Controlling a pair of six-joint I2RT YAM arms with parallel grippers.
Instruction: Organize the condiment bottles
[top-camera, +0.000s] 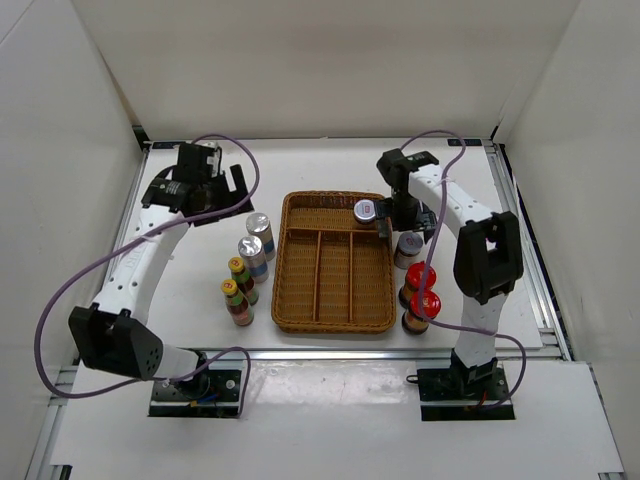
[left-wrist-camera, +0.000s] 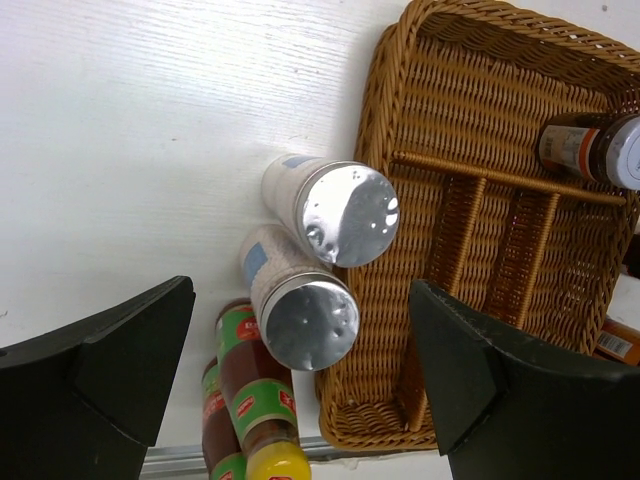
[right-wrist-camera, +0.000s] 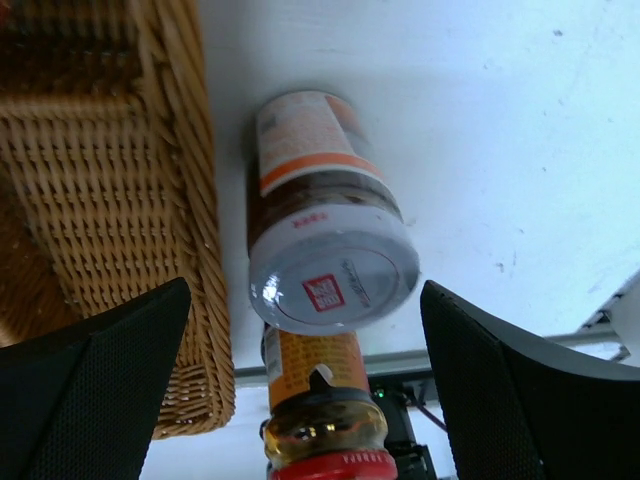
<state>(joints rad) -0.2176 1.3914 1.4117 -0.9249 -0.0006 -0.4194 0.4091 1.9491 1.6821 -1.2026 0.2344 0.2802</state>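
Observation:
Two silver-topped tall bottles (top-camera: 256, 240) and two yellow-capped bottles (top-camera: 238, 288) stand left of the wicker tray (top-camera: 335, 318). One grey-lidded jar (top-camera: 367, 212) stands in the tray's far compartment. The other grey-lidded jar (top-camera: 408, 248) and two red-capped bottles (top-camera: 420, 296) stand right of the tray. My left gripper (top-camera: 222, 197) is open and empty above the silver-topped bottles (left-wrist-camera: 345, 215) and yellow-capped bottles (left-wrist-camera: 258, 385). My right gripper (top-camera: 400, 215) is open and empty above the outer jar (right-wrist-camera: 330, 270), with a red-capped bottle (right-wrist-camera: 325, 425) beyond it.
The tray (left-wrist-camera: 480, 200) has one wide far compartment and three long near ones. Its right wall (right-wrist-camera: 195, 200) is close to the outer jar. White enclosure walls stand around the table, and a metal rail (top-camera: 390, 352) runs along its near edge.

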